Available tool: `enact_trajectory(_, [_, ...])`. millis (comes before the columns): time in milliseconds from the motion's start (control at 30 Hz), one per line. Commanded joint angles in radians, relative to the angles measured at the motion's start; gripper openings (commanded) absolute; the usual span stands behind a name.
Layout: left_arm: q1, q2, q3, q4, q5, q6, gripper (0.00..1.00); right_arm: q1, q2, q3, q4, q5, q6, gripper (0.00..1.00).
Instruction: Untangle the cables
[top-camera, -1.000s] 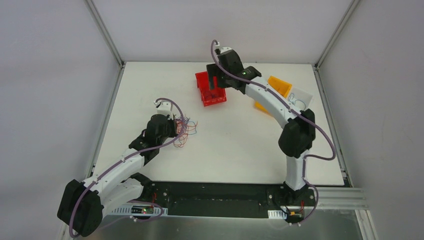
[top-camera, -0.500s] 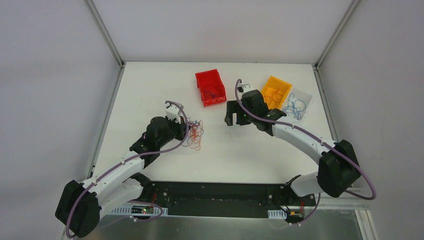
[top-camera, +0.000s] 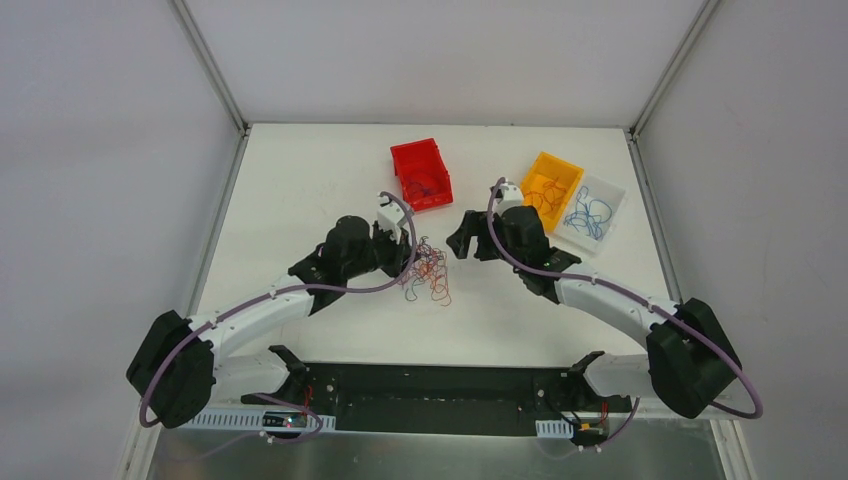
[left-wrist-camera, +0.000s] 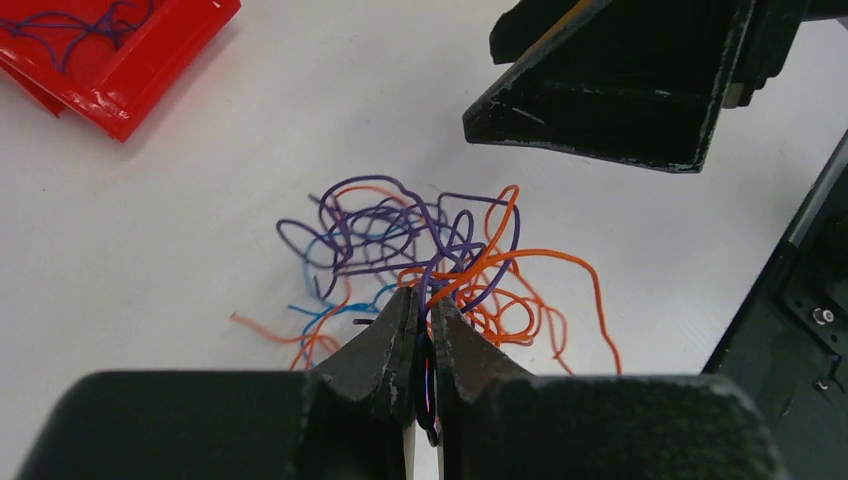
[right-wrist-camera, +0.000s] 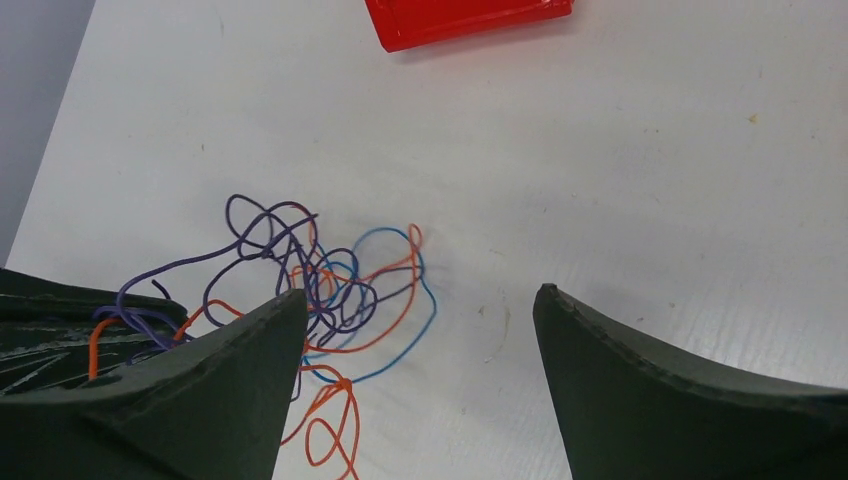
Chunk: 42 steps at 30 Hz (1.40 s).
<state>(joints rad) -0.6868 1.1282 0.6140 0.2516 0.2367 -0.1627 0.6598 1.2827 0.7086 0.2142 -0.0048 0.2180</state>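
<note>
The white table (top-camera: 300, 180) fills the floor of the enclosure, with pale walls (top-camera: 120, 150) rising close along its left, far and right edges. Its left half and the strip along the near edge lie bare.

The left arm (top-camera: 250, 310) reaches in from the near-left corner and the right arm (top-camera: 610, 295) from the near right. They meet around the middle of the table.

Three bins sit toward the far side, two of them at the right. The red bin (top-camera: 421, 175) is nearest the centre. The orange bin (top-camera: 553, 182) and the clear bin (top-camera: 595, 212) stand side by side, touching or nearly so, and each holds a few loose wires.

The cable tangle (top-camera: 428, 275) lies on the table's middle, between the two hands and well apart from the bins. It is a loose clump of purple, orange and blue strands with no clear long axis. Orange loops trail toward the near edge.

The left hand (left-wrist-camera: 424, 310) is pinched tight on purple and orange strands at the tangle's left side. The right hand (right-wrist-camera: 420, 293) is spread wide just right of the tangle, holding nothing, its fingers pointing toward the clump.
</note>
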Motion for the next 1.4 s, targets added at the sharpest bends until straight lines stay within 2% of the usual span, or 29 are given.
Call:
enact_trajectory(0, [0.001, 0.045, -0.030, 0.189, 0.001, 0.051, 0.10, 0.000, -0.012, -0.017, 0.143, 0.054, 0.052, 0.86])
enact_trajectory(133, [0.020, 0.089, -0.126, 0.377, 0.008, 0.016, 0.14, 0.001, 0.013, -0.010, 0.147, 0.035, 0.066, 0.85])
enact_trajectory(333, [0.021, 0.108, -0.072, 0.307, 0.065, 0.017, 0.17, 0.000, 0.043, -0.010, 0.160, 0.040, 0.086, 0.84])
enact_trajectory(467, [0.021, 0.085, -0.069, 0.281, 0.077, 0.024, 0.28, 0.000, 0.072, 0.002, 0.159, 0.038, 0.104, 0.83])
enact_trajectory(533, [0.021, 0.066, -0.079, 0.276, 0.057, 0.033, 0.35, 0.001, 0.095, 0.008, 0.159, 0.027, 0.126, 0.80])
enact_trajectory(633, [0.021, 0.042, -0.094, 0.272, -0.007, 0.038, 0.43, 0.000, 0.145, 0.030, 0.160, -0.044, 0.146, 0.71])
enact_trajectory(733, [0.021, 0.033, -0.085, 0.234, -0.081, 0.035, 0.46, 0.000, 0.169, 0.046, 0.153, -0.081, 0.158, 0.68])
enact_trajectory(833, [0.025, 0.054, -0.061, 0.178, -0.136, 0.020, 0.48, 0.001, 0.215, 0.095, 0.052, -0.058, 0.149, 0.65])
enact_trajectory(967, [0.035, 0.116, -0.013, 0.138, -0.064, 0.010, 0.49, 0.002, 0.299, 0.172, -0.050, -0.070, 0.153, 0.62])
enact_trajectory(1133, [0.035, 0.165, 0.023, 0.116, -0.012, 0.010, 0.50, 0.001, 0.366, 0.246, -0.161, -0.016, 0.154, 0.47])
enact_trajectory(1367, [0.035, 0.177, 0.035, 0.096, -0.011, 0.012, 0.53, 0.004, 0.424, 0.306, -0.250, -0.020, 0.156, 0.45])
